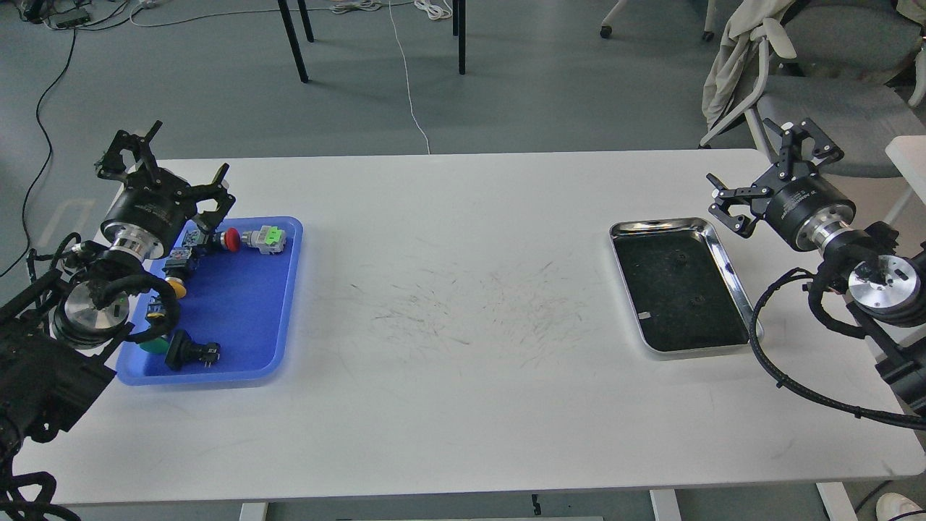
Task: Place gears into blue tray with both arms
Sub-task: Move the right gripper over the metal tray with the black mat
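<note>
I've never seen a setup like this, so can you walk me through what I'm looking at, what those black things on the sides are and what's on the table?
This is one picture, taken from the robot's own head, looking forward and down at a white table. The black things at the sides are its two arms. Each ends in a two-fingered tool: the left tool is above the far end of the blue tray, the right tool is above the far right corner of the steel tray. Both are open and hold nothing.

The blue tray holds push-button switches with red, green and yellow caps. The steel tray has a black lining with faint marks on it.
</note>
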Available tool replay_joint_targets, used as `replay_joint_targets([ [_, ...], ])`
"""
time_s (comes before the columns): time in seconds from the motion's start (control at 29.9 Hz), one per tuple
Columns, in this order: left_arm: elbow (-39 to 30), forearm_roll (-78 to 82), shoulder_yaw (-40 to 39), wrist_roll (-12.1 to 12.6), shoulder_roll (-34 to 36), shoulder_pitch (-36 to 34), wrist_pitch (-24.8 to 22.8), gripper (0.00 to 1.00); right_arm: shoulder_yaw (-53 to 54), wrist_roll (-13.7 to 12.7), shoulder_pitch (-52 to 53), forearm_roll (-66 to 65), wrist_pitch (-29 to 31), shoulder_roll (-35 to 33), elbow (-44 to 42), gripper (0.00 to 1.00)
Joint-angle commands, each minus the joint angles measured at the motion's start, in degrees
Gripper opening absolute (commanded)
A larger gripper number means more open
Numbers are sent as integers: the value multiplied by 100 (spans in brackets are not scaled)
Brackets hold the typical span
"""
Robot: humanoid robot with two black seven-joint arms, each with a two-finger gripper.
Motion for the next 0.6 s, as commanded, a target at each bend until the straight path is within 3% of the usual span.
replay_joint_targets([
  [0.0, -3, 0, 34, -62, 8, -56, 173, 99, -17, -61, -6, 0, 31, -1, 10, 99],
  [0.27, -39, 307, 69, -62, 96, -3, 130, 99, -332, -351, 29, -123, 207, -272, 203, 99],
  [0.57, -47, 448, 69, -62, 192, 41, 121, 99, -2237, -693, 1318, -1545, 13, -1423, 1002, 99],
])
